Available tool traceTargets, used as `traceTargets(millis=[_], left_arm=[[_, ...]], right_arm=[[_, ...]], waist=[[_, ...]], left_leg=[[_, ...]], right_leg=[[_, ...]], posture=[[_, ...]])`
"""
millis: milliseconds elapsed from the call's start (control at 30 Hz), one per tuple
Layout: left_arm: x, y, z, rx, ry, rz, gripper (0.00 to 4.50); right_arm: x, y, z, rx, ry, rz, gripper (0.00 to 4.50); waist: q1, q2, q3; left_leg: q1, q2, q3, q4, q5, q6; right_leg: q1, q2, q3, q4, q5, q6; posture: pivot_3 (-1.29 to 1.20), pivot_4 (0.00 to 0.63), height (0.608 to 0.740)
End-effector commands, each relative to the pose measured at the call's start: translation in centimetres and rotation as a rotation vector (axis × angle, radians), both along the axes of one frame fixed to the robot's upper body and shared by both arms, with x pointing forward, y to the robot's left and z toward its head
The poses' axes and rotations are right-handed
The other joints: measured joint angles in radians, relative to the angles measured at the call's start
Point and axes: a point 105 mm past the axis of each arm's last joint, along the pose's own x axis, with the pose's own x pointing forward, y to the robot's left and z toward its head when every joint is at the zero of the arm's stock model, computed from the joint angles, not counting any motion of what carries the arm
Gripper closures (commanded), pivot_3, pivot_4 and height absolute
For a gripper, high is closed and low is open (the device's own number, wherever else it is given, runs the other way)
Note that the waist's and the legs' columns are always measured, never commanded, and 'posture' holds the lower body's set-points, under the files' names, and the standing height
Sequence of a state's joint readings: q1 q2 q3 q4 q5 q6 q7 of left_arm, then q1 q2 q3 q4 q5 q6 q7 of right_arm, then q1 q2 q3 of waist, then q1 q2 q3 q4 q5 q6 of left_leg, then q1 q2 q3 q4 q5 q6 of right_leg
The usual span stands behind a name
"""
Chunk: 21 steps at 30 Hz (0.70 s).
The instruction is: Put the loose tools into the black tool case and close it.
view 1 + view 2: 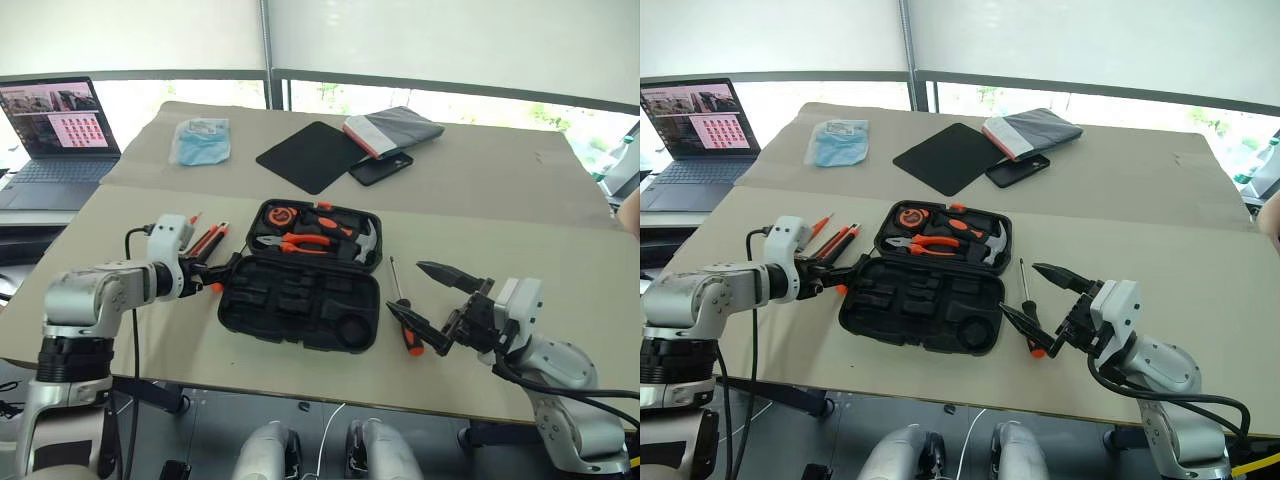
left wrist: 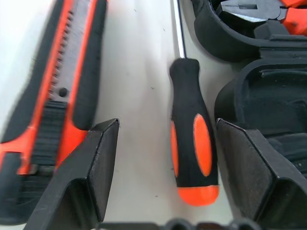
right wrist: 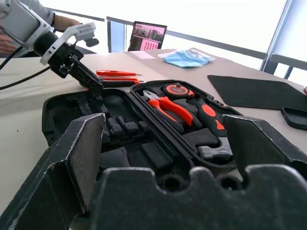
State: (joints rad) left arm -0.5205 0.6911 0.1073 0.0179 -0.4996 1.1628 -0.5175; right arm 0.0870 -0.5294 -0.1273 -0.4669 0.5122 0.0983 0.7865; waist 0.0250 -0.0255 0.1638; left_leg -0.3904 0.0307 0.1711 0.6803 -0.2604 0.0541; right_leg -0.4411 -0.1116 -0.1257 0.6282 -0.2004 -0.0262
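Note:
The black tool case (image 1: 300, 300) lies open mid-table. Pliers, a hammer and an orange tape measure sit in its far half, and the near half's recesses are empty. My left gripper (image 1: 220, 274) is open at the case's left edge, low over the table. Its fingers (image 2: 96, 158) straddle an orange-and-black screwdriver handle (image 2: 192, 143) without touching it. The utility knife (image 2: 57, 81) lies just beside it, and another screwdriver (image 1: 194, 219) lies farther left. To the right of the case lies one more screwdriver (image 1: 408, 328). My right gripper (image 1: 403, 286) hovers wide open above it, holding nothing.
At the back are a flat black mat (image 1: 312, 155), a phone (image 1: 380, 168), a folded grey item (image 1: 395, 128) and a blue packet (image 1: 202, 140). A laptop (image 1: 58, 125) stands far left. A person's hand (image 1: 631, 215) shows at the right edge.

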Motion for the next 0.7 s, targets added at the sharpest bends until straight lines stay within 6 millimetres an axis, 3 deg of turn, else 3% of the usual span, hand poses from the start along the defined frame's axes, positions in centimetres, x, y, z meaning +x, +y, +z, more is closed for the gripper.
traceTargets(millis=[33, 267, 367, 533, 700], left_arm=[[0.7, -1.2, 0.1, 0.016, -0.029, -0.043, 1.04], [2.0, -1.8, -1.1, 0.013, -0.018, -0.011, 1.04], [2.0, -1.2, -1.3, 0.024, -0.021, 0.022, 1.72], [1.7, 0.2, -0.1, -0.044, -0.091, 0.116, 3.60], [0.5, 1.6, 2.9, -0.198, -0.259, 0.180, 3.67]], right_arm=[[-0.5, 0.2, 1.1, -0.005, -0.047, 0.018, 0.00], [-0.4, 0.4, 1.0, -0.005, -0.038, 0.033, 0.00], [-0.5, 0.3, 0.9, -0.007, -0.030, 0.034, 0.00], [-0.8, 0.2, 0.7, -0.010, -0.022, 0.031, 0.00], [-1.0, -0.2, 1.3, 0.014, -0.039, 0.031, 0.00]], waist=[[0.003, 0.000, 0.000], [0.020, 0.001, 0.000], [0.018, 0.001, 0.000], [0.011, 0.001, 0.000], [-0.011, 0.000, 0.000]], left_leg=[[0.000, 0.000, 0.000, 0.000, 0.000, 0.000], [0.001, -0.001, -0.001, 0.001, 0.000, 0.000], [0.001, -0.001, -0.001, 0.001, 0.000, 0.001], [0.001, 0.000, -0.001, 0.001, 0.000, 0.001], [0.001, 0.001, -0.001, 0.000, 0.001, 0.000]], right_leg=[[0.000, 0.000, 0.000, 0.000, 0.000, 0.000], [0.002, 0.000, 0.000, 0.000, 0.000, 0.000], [0.002, 0.000, 0.000, 0.000, 0.000, 0.000], [0.002, 0.000, 0.000, 0.001, 0.000, 0.000], [0.001, 0.001, 0.000, 0.001, 0.000, 0.000]], posture=[[0.00, 0.150, 0.740], [0.00, 0.150, 0.740], [0.00, 0.150, 0.740], [0.00, 0.150, 0.740], [0.00, 0.150, 0.740]])
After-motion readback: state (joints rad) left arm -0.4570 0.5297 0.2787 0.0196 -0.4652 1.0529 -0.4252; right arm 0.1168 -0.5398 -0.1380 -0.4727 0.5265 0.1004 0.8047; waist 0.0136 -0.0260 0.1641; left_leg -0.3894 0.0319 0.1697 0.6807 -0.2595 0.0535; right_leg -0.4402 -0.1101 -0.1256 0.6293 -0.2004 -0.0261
